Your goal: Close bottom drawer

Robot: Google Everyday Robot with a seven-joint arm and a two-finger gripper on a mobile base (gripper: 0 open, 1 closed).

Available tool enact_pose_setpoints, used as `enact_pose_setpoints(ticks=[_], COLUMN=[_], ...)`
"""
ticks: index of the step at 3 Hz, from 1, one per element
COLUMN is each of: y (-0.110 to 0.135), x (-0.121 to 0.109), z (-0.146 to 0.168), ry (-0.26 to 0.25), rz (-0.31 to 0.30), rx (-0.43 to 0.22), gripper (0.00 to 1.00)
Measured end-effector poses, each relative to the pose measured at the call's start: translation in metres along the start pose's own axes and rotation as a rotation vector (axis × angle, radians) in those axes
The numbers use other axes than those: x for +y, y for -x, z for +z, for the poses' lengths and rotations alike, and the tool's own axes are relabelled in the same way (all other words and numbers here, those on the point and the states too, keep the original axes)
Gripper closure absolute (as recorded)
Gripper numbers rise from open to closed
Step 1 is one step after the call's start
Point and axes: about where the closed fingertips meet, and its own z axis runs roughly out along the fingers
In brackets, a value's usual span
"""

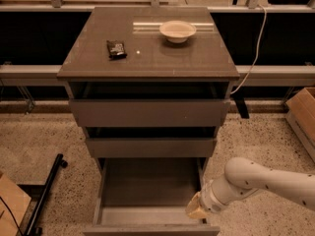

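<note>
The bottom drawer [147,191] stands pulled far out of the grey-brown cabinet, its long box open and empty inside, its flat front [152,229] at the lower edge of the view. My gripper [198,208] is at the end of the white arm, low on the right. It sits at the drawer's right side wall near the front corner. The middle drawer [150,146] and the uppermost drawer [147,113] stick out a little above it.
A white bowl [177,31] and a small dark packet [116,48] lie on the cabinet top. A cardboard box [301,113] stands at the right, another [10,205] at the lower left. A black bar [47,193] lies on the floor at the left.
</note>
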Motion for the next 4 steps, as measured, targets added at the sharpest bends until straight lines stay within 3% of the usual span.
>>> enact_pose_setpoints(ticks=[1,3,4], y=[-0.027,-0.032,-0.040], x=[-0.004,-0.006,-0.024], z=[0.027,0.052,0.081], ry=[0.026,0.054,0.034], rz=[0.036,0.025,0.001], rx=[0.002,-0.033,-0.064], gripper=[1.00,1.00,1.00])
